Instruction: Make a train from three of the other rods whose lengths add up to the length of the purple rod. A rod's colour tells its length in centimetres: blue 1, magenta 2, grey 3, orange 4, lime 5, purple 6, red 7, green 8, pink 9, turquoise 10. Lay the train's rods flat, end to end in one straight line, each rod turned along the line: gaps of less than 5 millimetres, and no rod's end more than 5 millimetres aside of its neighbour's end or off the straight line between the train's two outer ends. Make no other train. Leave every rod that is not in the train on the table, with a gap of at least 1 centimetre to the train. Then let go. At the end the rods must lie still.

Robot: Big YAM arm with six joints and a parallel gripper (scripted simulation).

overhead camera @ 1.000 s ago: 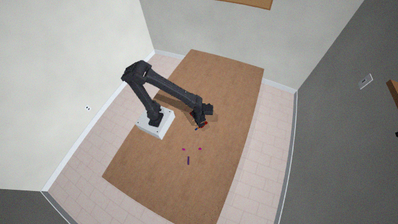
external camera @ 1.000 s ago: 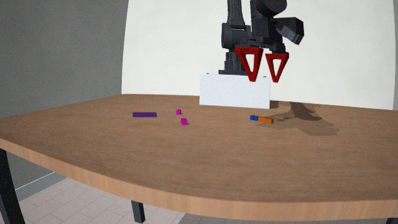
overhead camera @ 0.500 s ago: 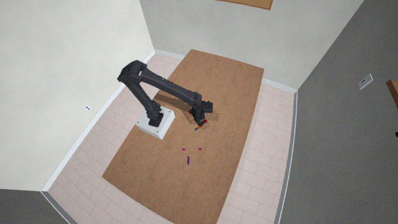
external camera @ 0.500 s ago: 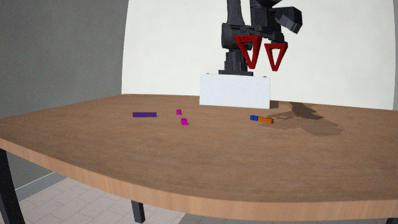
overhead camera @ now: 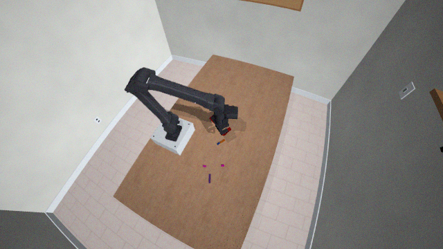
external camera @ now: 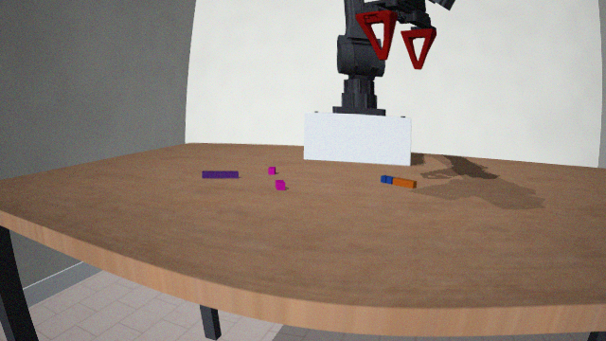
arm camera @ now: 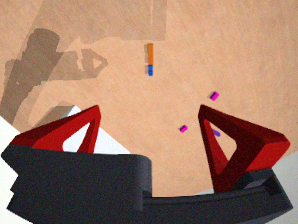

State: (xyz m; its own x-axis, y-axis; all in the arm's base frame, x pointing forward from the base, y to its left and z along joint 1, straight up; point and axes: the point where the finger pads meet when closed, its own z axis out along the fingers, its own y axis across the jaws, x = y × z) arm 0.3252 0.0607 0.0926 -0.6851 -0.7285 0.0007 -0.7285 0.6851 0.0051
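An orange rod (external camera: 403,182) lies flat on the table with a short blue stretch (external camera: 386,179) touching its left end in one line; the blue looks like two short rods end to end. The pair also shows in the overhead view (overhead camera: 220,142) and the wrist view (arm camera: 149,58). The purple rod (external camera: 220,174) lies far to the left. Two magenta rods (external camera: 272,170) (external camera: 280,185) lie apart between them. My gripper (external camera: 400,62) hangs high above the orange rod, open and empty, also seen in the wrist view (arm camera: 148,115).
The arm's white base block (external camera: 357,138) stands just behind the orange and blue rods. The arm's shadow falls on the table to the right of the rods. The table's front edge is far from all rods.
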